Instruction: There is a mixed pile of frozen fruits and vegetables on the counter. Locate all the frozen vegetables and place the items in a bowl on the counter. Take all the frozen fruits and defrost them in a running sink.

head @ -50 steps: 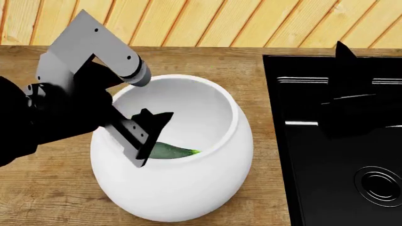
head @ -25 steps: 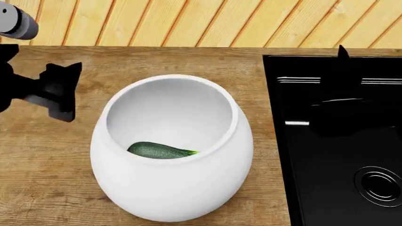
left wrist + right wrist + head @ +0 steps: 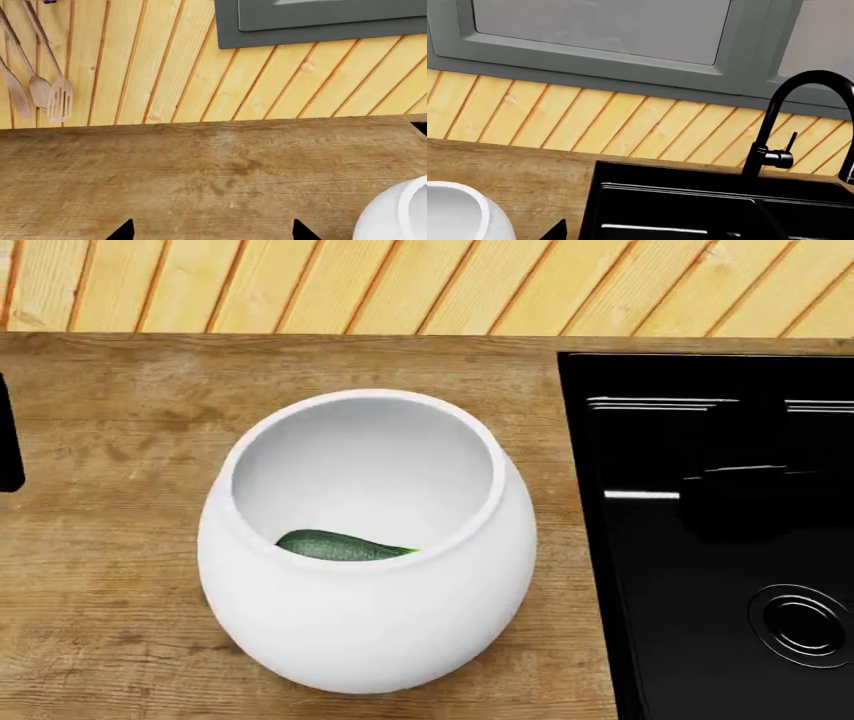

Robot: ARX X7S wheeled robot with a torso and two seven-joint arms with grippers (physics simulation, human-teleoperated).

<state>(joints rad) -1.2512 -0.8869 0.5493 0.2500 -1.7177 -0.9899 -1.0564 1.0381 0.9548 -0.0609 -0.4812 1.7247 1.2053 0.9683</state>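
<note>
Since the last frame, my left arm has pulled away from the large white round-bellied bowl (image 3: 367, 540).
Inside lies the long dark-green zucchini (image 3: 340, 546); the bowl stands on the light brown wood-grain counter (image 3: 120, 570), beside the glossy black sink (image 3: 721, 540) with its black curved faucet (image 3: 787, 125). My left gripper (image 3: 212, 232) is spread open; for the right one I cannot tell.

Only matte black pieces of the robot are seen: two pointed fingers (image 3: 124, 231) and a flat slab (image 3: 8, 435) at the head view's left edge
</note>
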